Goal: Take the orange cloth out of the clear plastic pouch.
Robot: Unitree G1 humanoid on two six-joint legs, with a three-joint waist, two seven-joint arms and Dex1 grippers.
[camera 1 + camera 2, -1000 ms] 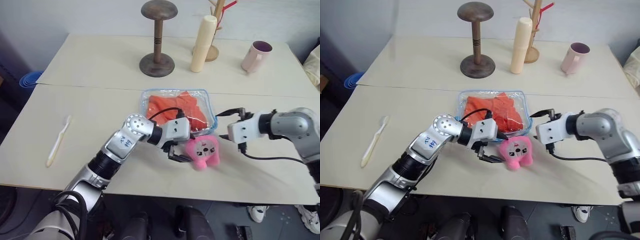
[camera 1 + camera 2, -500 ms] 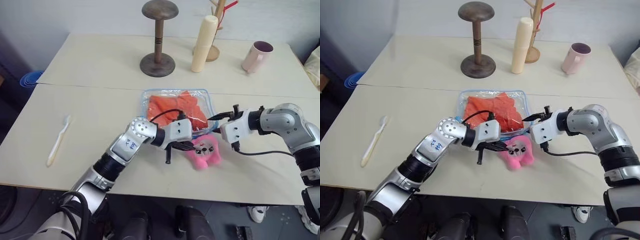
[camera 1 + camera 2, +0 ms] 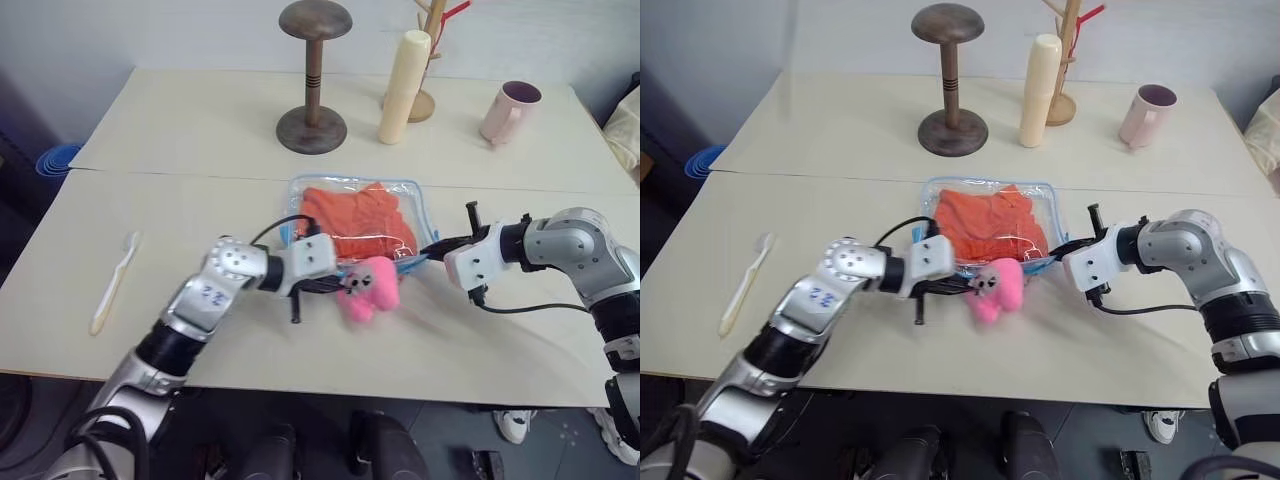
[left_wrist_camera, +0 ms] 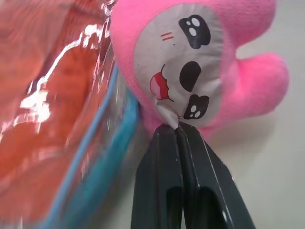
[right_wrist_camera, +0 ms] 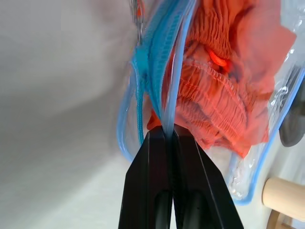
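Right around the middle of the frame, the clear plastic pouch (image 3: 362, 222) lies flat on the table (image 3: 200, 230) with the orange cloth (image 3: 355, 218) still fully inside it. What's new compared to a second ago: both grippers were spread then, and now both are clamped. The right gripper (image 5: 167, 136) has pinched the blue zipper edge at the pouch's near right corner. The left gripper (image 4: 177, 131), though, is pinching the face of the pink plush toy (image 3: 366, 288) and has dragged it toward the left, away from that corner, so it now sits just below the pouch's front edge. My read is the toy is chained to the zipper pull and is getting pulled to open the zipper, while the right side anchors the pouch. No cloth out yet, and the left one needs to drop the toy first.
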